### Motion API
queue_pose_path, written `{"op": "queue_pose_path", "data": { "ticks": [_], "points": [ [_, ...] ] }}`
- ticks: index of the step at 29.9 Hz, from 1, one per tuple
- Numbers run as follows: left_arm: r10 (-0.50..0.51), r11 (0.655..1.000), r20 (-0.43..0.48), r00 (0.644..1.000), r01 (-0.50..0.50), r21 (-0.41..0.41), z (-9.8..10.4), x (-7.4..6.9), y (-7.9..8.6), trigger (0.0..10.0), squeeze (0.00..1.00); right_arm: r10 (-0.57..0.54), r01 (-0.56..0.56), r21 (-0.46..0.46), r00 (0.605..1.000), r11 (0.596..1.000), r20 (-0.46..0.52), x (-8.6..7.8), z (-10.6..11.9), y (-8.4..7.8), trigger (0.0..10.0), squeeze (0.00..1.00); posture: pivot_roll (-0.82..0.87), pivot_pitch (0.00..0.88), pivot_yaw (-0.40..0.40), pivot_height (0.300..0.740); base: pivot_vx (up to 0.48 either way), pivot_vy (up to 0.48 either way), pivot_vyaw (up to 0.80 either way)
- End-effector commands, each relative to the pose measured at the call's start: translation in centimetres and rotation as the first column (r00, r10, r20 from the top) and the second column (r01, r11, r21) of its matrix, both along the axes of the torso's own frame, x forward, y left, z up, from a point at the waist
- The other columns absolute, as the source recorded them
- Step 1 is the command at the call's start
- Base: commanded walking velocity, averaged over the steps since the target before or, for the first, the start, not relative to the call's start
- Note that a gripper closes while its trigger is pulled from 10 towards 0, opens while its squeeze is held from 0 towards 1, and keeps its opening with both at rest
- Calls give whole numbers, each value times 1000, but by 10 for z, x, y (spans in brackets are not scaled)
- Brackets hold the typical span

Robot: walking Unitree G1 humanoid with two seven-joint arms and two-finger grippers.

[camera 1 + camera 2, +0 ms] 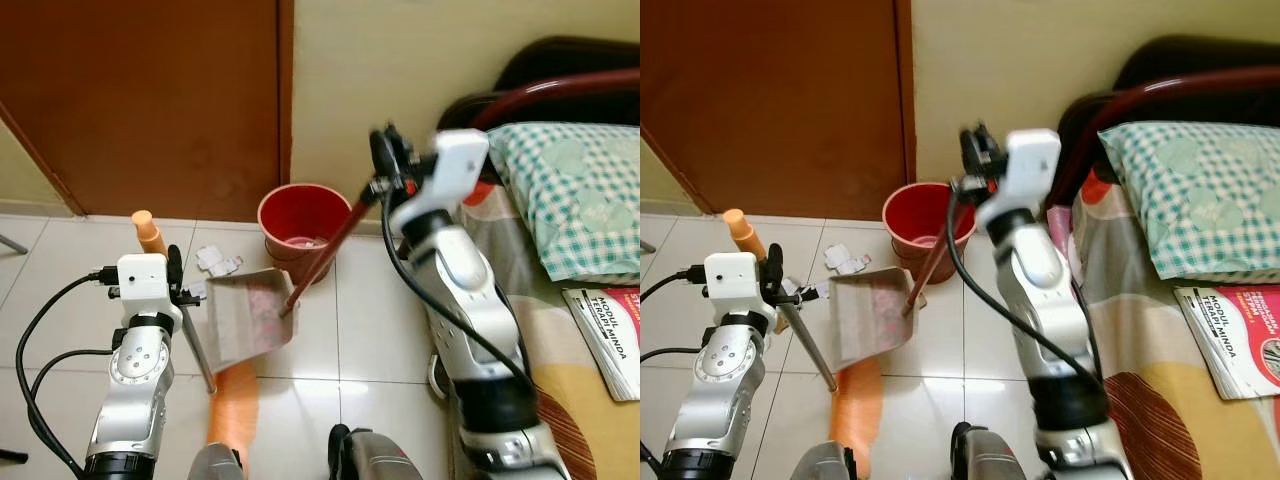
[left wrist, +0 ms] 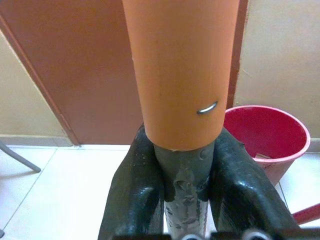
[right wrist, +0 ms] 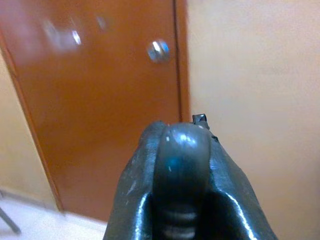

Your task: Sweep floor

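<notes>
A tiled floor (image 1: 370, 340) is seen from above, bounded by a brown wooden door (image 1: 150, 100) and a cream wall (image 1: 380, 70); a red bucket (image 1: 300, 225) is set on the tiles at the foot of the wall, just beside the door frame; a grey dustpan (image 1: 250, 315) is held tilted in front of the bucket, with small scraps of litter resting on its pan; the broom's orange-capped handle (image 2: 177, 80) is clamped between the black fingers (image 2: 135, 195) of the left hand (image 1: 172, 280); the dark red stick of the dustpan (image 1: 325, 250) is slanted down, its lower end touching the pan; its rounded top is gripped tightly by the right hand (image 1: 385, 160), raised high near the wall; a few white paper scraps (image 1: 215, 262) are scattered on the floor just beside the dustpan; on the robot's right, a bed (image 1: 570, 350) is shown, bearing a green checked pillow (image 1: 575, 195) and a red and white booklet (image 1: 610, 335)
</notes>
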State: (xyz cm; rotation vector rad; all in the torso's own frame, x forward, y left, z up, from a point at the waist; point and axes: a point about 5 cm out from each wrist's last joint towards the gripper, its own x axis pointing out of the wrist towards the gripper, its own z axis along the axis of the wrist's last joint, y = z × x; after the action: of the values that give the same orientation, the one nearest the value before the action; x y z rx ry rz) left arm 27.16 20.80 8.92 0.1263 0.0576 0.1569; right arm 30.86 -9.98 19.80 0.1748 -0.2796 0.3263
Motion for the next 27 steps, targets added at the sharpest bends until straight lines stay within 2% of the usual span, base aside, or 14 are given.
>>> {"op": "queue_pose_path", "data": {
  "ticks": [1, 4, 5, 8, 11, 12, 14, 15, 17, 22, 27],
  "points": [
    [18, 999, -116, 993, -12, 51, -20, -12, 9, 10000, 0, -40, 40, -25, 999, 999, -15, -5, -6, -11, 10000, 0, 0, 119, -47, 740, 0, 0, 0],
    [-16, 998, -129, 992, 24, 59, -24, -19, 7, 10000, 0, -89, 85, -45, 992, 995, -90, -13, -28, -23, 10000, 0, -1, 114, -43, 740, 0, 0, 0],
    [-44, 996, -138, 989, 55, 74, -27, -23, 4, 10000, 0, -118, 113, -47, 983, 992, -139, -17, -42, -30, 10000, 0, -2, 110, -39, 740, 0, 0, 0],
    [-71, 995, -156, 985, 80, 55, -31, -28, -2, 10000, 0, -168, 149, -102, 962, 984, -214, -28, -71, -42, 10000, 0, -2, 101, -34, 740, 0, 0, 0],
    [-96, 993, -152, 984, 106, 60, -30, -27, -7, 10000, 0, -190, 158, -136, 947, 978, -259, -36, -88, -48, 10000, 0, -3, 95, -33, 740, 0, 0, 0],
    [-132, 987, -134, 982, 142, 68, -27, -23, -12, 10000, 0, -205, 171, -137, 934, 976, -294, -40, -97, -53, 10000, 0, -2, 89, -33, 740, 0, 0, 0],
    [-148, 985, -128, 981, 158, 69, -27, -22, -14, 10000, 0, -212, 177, -139, 929, 974, -304, -42, -100, -55, 10000, 0, 3, 80, -35, 740, 0, 0, 0],
    [-208, 970, -112, 972, 220, 102, -27, -17, -19, 10000, 0, -221, 179, -155, 920, 972, -323, -45, -107, -58, 10000, 0, 5, 68, -36, 740, 0, 0, 0],
    [-241, 956, -111, 964, 255, 147, -28, -15, -19, 10000, 0, -231, 185, -164, 913, 969, -337, -48, -112, -61, 10000, 0, 1, 61, -37, 740, 0, 0, 0],
    [-242, 955, -124, 962, 259, 144, -32, -15, -17, 10000, 0, -278, 235, -154, 875, 960, -397, -58, -121, -72, 10000, 0, 1, 45, -38, 740, 0, 0, 0],
    [-287, 930, -105, 952, 303, 208, -30, -22, -16, 10000, 0, -337, 271, -202, 807, 941, -484, -88, -139, -87, 10000, 0, 2, 18, -35, 740, 0, 0, 0]
  ]
}}
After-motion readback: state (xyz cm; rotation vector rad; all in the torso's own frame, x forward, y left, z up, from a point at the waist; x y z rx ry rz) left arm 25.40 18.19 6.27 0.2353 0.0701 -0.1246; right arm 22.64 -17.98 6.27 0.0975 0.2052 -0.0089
